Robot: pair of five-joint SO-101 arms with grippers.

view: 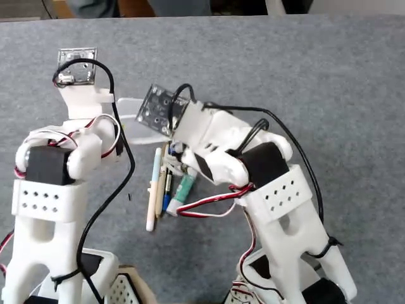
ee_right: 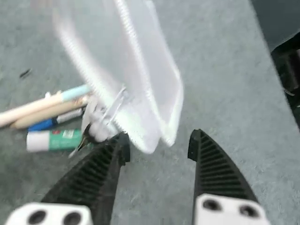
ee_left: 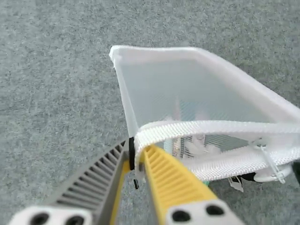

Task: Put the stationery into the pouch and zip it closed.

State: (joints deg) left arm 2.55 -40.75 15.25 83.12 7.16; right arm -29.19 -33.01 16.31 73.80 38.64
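Grey fabric table [view: 316,76] | left pincer [ee_left: 136,161] clamps pouch [ee_left: 187,89] | right pincer [ee_right: 159,140] wide

stationery [view: 155,183] on table [view: 329,76], pouch [view: 131,113] beyond it

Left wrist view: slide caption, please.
Left tool pinches the zipper end of the open white pouch over the grey table.
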